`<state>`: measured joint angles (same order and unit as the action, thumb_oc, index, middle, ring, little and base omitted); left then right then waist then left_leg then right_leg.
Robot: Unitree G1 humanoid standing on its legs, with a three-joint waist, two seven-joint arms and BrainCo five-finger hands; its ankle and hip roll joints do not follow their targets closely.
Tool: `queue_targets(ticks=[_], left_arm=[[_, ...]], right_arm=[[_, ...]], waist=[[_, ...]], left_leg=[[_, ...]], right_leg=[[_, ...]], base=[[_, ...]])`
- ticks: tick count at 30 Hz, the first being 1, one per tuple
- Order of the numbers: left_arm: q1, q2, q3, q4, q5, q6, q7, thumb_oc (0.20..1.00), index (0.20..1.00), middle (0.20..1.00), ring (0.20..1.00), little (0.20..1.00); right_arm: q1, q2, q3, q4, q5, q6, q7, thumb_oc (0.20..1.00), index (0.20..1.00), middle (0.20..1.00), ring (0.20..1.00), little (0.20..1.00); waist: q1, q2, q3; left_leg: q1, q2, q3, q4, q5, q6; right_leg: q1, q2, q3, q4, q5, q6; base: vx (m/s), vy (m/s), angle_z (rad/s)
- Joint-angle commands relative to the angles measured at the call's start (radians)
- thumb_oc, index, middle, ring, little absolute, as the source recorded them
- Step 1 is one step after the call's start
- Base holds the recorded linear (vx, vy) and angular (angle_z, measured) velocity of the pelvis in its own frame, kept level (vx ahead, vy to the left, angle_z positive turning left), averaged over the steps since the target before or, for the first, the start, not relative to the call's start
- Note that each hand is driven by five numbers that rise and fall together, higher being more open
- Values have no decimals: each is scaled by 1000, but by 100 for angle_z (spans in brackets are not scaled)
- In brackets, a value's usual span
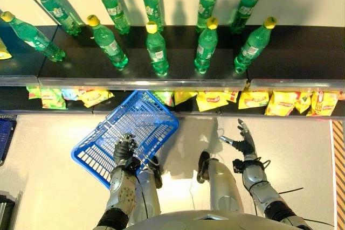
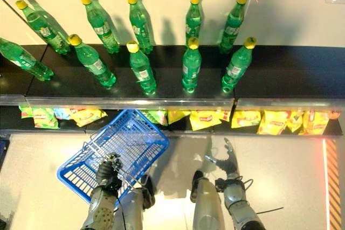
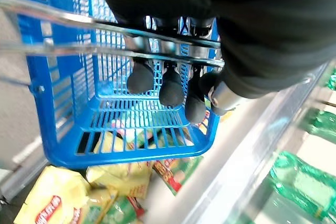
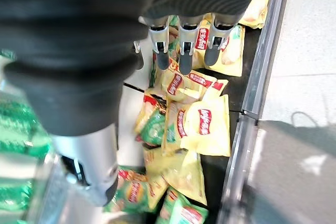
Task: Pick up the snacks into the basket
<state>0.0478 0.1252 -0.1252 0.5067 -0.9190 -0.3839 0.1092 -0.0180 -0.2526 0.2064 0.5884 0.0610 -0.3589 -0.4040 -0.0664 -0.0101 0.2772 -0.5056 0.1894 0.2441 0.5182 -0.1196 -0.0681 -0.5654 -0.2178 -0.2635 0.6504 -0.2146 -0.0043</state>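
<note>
A blue plastic basket [image 1: 153, 112] hangs tilted in front of the lower shelf, and my left hand [image 1: 124, 150] is shut on its metal handle [image 3: 105, 38]. Through the slots the basket looks empty. Yellow and green snack bags [image 1: 211, 99] lie in a row along the lower shelf, several of them close up [image 4: 202, 124] past my right hand's fingers [image 4: 180, 45]. My right hand [image 1: 243, 142] is open, fingers straight, held above the floor a little short of the shelf edge and touching nothing.
Green bottles with yellow caps [image 1: 156, 49] stand in two rows on the dark upper shelf [image 1: 302, 57], above the snacks. A metal rail [image 4: 260, 61] edges the lower shelf. Pale floor [image 1: 302, 149] lies in front. Another blue basket's edge [image 1: 4, 133] shows at far left.
</note>
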Motion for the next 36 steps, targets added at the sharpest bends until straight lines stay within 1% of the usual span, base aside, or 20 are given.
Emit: queue_targets(ticks=[1, 6, 7, 8, 10, 11, 13, 14, 18, 25, 30, 31, 32, 33, 36], left_arm=[[-9, 2, 3, -101, 4, -90, 3, 200, 200, 200, 200, 200], [-14, 0, -2, -97, -1, -91, 16, 200, 200, 200, 200, 200], [-12, 0, -5, -92, 0, -91, 20, 200, 200, 200, 200, 200], [-12, 0, -5, -92, 0, -91, 20, 200, 200, 200, 200, 200], [-5, 0, -10, -97, -5, -93, 17, 200, 200, 200, 200, 200], [-5, 0, -11, -97, -5, -93, 17, 200, 200, 200, 200, 200], [1, 1, -12, -95, -12, -95, 11, 200, 200, 200, 200, 200], [10, 0, -14, -102, -18, -95, 6, 200, 200, 200, 200, 200], [14, 2, -14, -99, -22, -94, -2, 200, 200, 200, 200, 200], [18, 5, -11, -95, -24, -90, -15, 200, 200, 200, 200, 200], [19, 8, -11, -98, -21, -91, -18, 200, 200, 200, 200, 200], [20, 11, -14, -101, -20, -89, -22, 200, 200, 200, 200, 200], [19, 11, -14, -101, -20, -89, -22, 200, 200, 200, 200, 200], [20, 13, -18, -104, -25, -85, -32, 200, 200, 200, 200, 200], [18, 16, -21, -104, -26, -81, -37, 200, 200, 200, 200, 200]], right_arm=[[-14, -26, -24, -102, 47, -70, -48, 1000, 1000, 1000, 1000, 1000], [-35, -19, -59, -152, 74, -92, -84, 1000, 1000, 1000, 1000, 1000], [-43, -19, -91, -198, 81, -109, -110, 1000, 1000, 1000, 1000, 1000], [-43, -19, -91, -198, 81, -109, -110, 1000, 1000, 1000, 1000, 1000], [-39, -31, -147, -282, 61, -129, -150, 1000, 1000, 1000, 1000, 1000], [-39, -31, -147, -283, 61, -129, -151, 1000, 1000, 1000, 1000, 1000], [-42, -37, -189, -316, 56, -144, -177, 1000, 1000, 1000, 1000, 1000], [-46, -39, -230, -348, 51, -158, -205, 1000, 1000, 1000, 1000, 1000], [-61, -49, -265, -378, 33, -167, -231, 1000, 1000, 1000, 1000, 1000], [-86, -64, -285, -393, 2, -161, -247, 1000, 1000, 1000, 1000, 1000], [-122, -81, -305, -398, -38, -145, -275, 1000, 1000, 1000, 1000, 1000], [-151, -92, -307, -381, -48, -131, -281, 1000, 1000, 1000, 1000, 1000], [-152, -92, -307, -381, -48, -131, -281, 1000, 1000, 1000, 1000, 1000], [-190, -115, -303, -345, -58, -104, -282, 1000, 1000, 1000, 1000, 1000], [-227, -127, -294, -305, -45, -87, -268, 1000, 1000, 1000, 1000, 1000]], waist=[[-20, 13, -41], [-20, 19, -51], [-22, 21, -59], [-22, 21, -59], [-25, 22, -68], [-25, 22, -68], [-25, 24, -78], [-26, 25, -86], [-22, 27, -94], [-15, 26, -96], [-6, 27, -96], [0, 26, -95], [-1, 26, -94], [7, 26, -94], [13, 25, -92]], left_leg=[[-60, 34, 12, 152, -92, 23], [-92, 46, 10, 179, -105, 27], [-99, 47, 11, 182, -108, 28], [-99, 47, 11, 182, -108, 28], [-102, 48, 9, 180, -108, 28], [-102, 48, 9, 180, -108, 28], [-103, 50, 7, 179, -109, 28], [-99, 50, 5, 173, -107, 28], [-93, 51, 3, 167, -108, 27], [-84, 50, 2, 161, -108, 26], [-78, 50, -2, 158, -108, 25], [-77, 49, -2, 161, -110, 26], [-77, 49, -2, 161, -110, 26], [-76, 50, -3, 162, -111, 26], [-77, 50, -4, 164, -111, 26]], right_leg=[[8, -23, -3, -37, 87, 93], [-36, -26, -2, -4, 74, 89], [-44, -27, 0, 0, 71, 88], [-44, -27, 0, 0, 71, 88], [-50, -25, -2, 3, 66, 90], [-50, -25, -2, 4, 66, 90], [-50, -24, -4, 3, 62, 89], [-47, -24, -8, -1, 61, 90], [-38, -24, -10, -5, 59, 91], [-27, -23, -16, -9, 57, 93], [-18, -23, -21, -9, 55, 93], [-15, -21, -22, -9, 55, 93], [-14, -21, -22, -9, 55, 93], [-12, -21, -23, -10, 54, 94], [-12, -21, -23, -10, 54, 94]], base=[[-29, -7, -4], [-7, -1, 0], [0, 0, 0], [0, 0, 0], [6, -3, 2], [0, 0, 0], [0, 0, 0], [0, 0, 0], [0, 0, 0], [5, -1, 1], [0, 0, 0], [0, 0, 0], [0, 0, 0], [0, 0, 0], [0, 0, 0]])
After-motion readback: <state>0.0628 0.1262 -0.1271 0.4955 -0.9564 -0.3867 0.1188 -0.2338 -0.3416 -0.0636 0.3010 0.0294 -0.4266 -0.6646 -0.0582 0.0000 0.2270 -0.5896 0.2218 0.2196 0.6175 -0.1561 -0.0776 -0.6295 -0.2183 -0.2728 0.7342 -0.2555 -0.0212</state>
